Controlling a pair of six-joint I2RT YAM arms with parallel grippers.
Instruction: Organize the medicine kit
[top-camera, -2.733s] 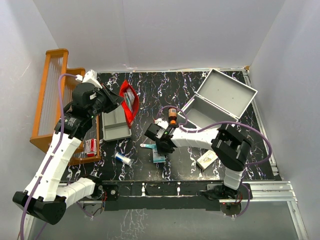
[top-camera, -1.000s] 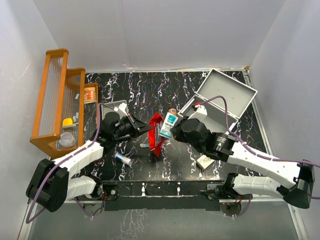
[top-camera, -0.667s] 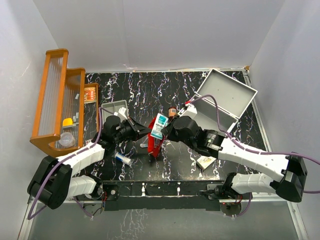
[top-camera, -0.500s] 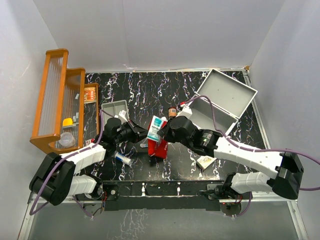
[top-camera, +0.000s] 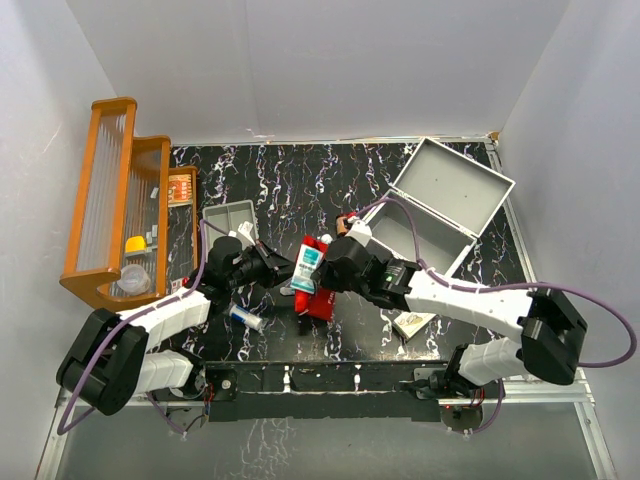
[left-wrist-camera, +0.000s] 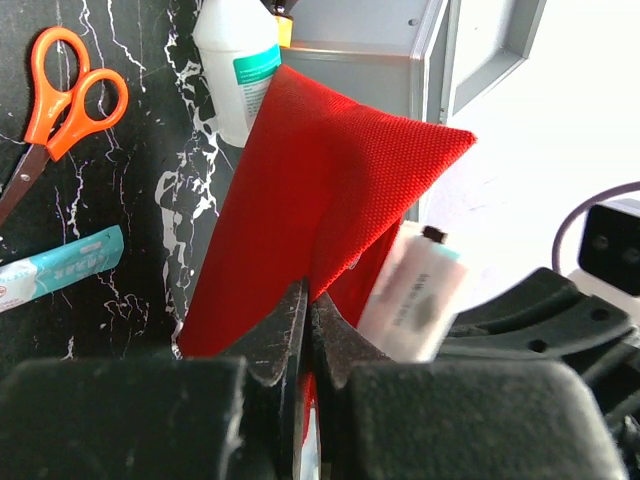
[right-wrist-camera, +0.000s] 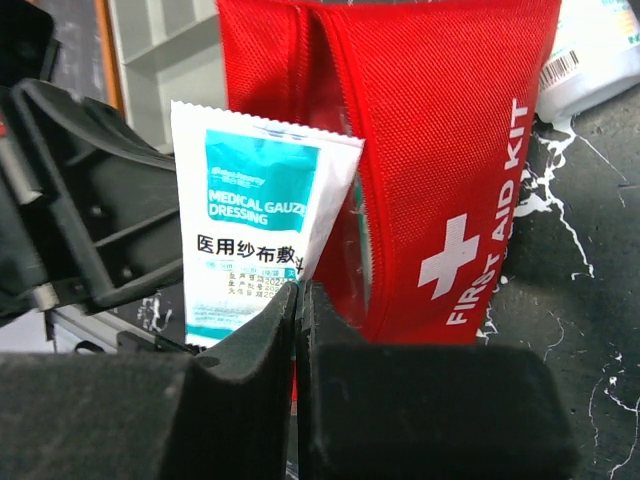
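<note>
Marbled tabletop (top-camera: 300, 180): gauze reaches pouch
Left gripper (left-wrist-camera: 304, 310) stays pinched on the red pouch (right-wrist-camera: 440, 150); right gripper (right-wrist-camera: 298, 300), clamped on the gauze packet (right-wrist-camera: 250, 220), has carried it nearer, beside the pouch.

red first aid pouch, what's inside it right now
The red pouch hides its contents behind its own fabric. Only the gauze dressing packet, pinched by the right gripper, shows beside it.

The kit (top-camera: 425, 235) is a rectangular light-grey metal case (the largest item in view) lying open at the far right of the black marbled tabletop (top-camera: 300, 170). Its hinged lid (top-camera: 458, 183) is swung back behind the base, inner face showing. The whole case sits at an angle to the table edges.
</note>
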